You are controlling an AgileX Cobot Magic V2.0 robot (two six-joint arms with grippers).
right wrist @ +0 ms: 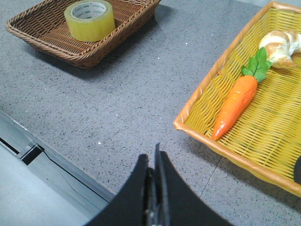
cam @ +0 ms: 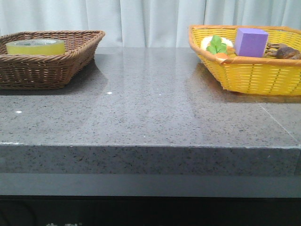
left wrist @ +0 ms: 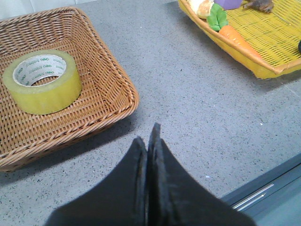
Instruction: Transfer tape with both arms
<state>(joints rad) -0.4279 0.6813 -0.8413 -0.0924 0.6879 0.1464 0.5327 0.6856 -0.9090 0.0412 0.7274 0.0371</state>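
Note:
The tape [cam: 35, 46], a wide yellow translucent roll with a pale rim, lies flat inside the brown wicker basket [cam: 70, 59] at the far left of the table. It also shows in the left wrist view [left wrist: 42, 87] and in the right wrist view [right wrist: 90, 20]. My left gripper [left wrist: 148, 136] is shut and empty, above the bare table just off the brown basket's [left wrist: 113, 110] corner. My right gripper [right wrist: 151, 157] is shut and empty, above the table's front edge, next to the yellow basket [right wrist: 207, 134]. Neither gripper shows in the front view.
The yellow basket [cam: 254, 75] at the far right holds a purple foam block [cam: 250, 42], a carrot [right wrist: 237, 106] with green leaves, a bread piece [right wrist: 281, 47] and a brown object [cam: 287, 52]. Grey stone tabletop [cam: 150, 103] lies between the baskets. A white curtain hangs behind.

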